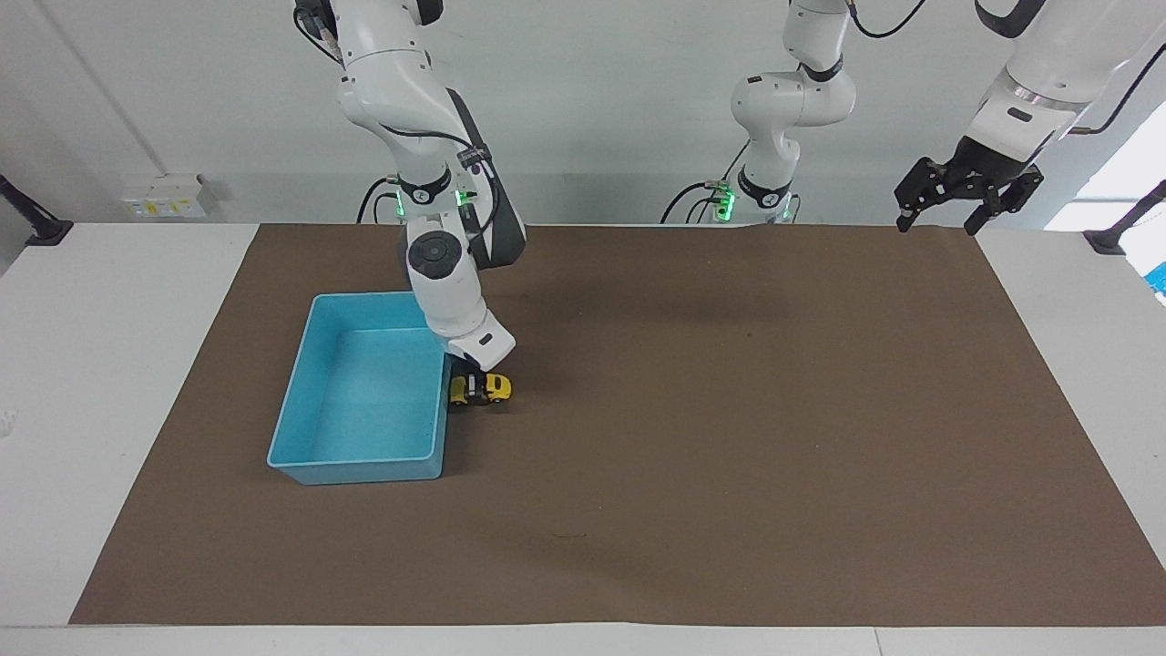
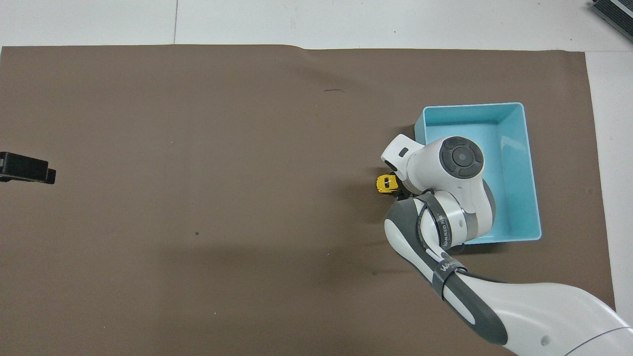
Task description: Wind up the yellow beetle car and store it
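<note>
1. The yellow beetle car (image 1: 487, 388) sits low and just left of centre in the facing view, on the brown mat (image 1: 729, 437) and just beside the long wall of the blue tray (image 1: 301, 428).
2. In the overhead view the car (image 2: 386, 183) shows as a small yellow patch right of centre, partly covered by the right arm's wrist, next to the tray's (image 2: 531, 173) side wall.
3. The right hand (image 1: 471, 386) comes straight down onto the car from the arm that enters at the upper left of the facing view; its fingers are closed on the car's body, one dark finger crossing the yellow shell.
4. The car's wheels appear to be at the mat, though whether they actually touch it cannot be told.
5. The tray holds nothing.
6. The left hand (image 1: 967, 196) hangs in the air at the upper right of the facing view, over the mat's corner, with its fingers spread apart and nothing between them; that arm waits.
7. In the overhead view only its dark tip (image 2: 25, 168) shows at the left edge.
8. The white surface (image 1: 109, 364) borders the mat on all sides but the far one in the facing view.
</note>
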Tool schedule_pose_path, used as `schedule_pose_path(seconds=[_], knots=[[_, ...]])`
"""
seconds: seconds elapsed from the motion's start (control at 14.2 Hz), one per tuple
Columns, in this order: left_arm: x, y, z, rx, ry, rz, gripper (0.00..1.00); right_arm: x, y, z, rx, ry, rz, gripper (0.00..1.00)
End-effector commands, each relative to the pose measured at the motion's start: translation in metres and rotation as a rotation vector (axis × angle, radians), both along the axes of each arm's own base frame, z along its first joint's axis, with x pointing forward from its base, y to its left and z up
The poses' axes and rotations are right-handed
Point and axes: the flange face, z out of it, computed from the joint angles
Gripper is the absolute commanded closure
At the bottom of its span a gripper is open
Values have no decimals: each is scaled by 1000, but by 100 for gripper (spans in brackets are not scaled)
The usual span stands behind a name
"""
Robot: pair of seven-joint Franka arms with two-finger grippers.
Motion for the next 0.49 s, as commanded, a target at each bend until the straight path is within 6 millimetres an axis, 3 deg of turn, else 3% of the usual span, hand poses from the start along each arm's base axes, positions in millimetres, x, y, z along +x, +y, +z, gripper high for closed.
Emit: schedule_pose_path(seconds=[0.0, 0.42], knots=[[-7, 3, 2, 3, 7, 4, 0, -4, 7, -5, -9, 10, 15, 100], [-7, 2, 3, 1, 6, 2, 0, 1, 23, 8, -6, -2, 13, 100]])
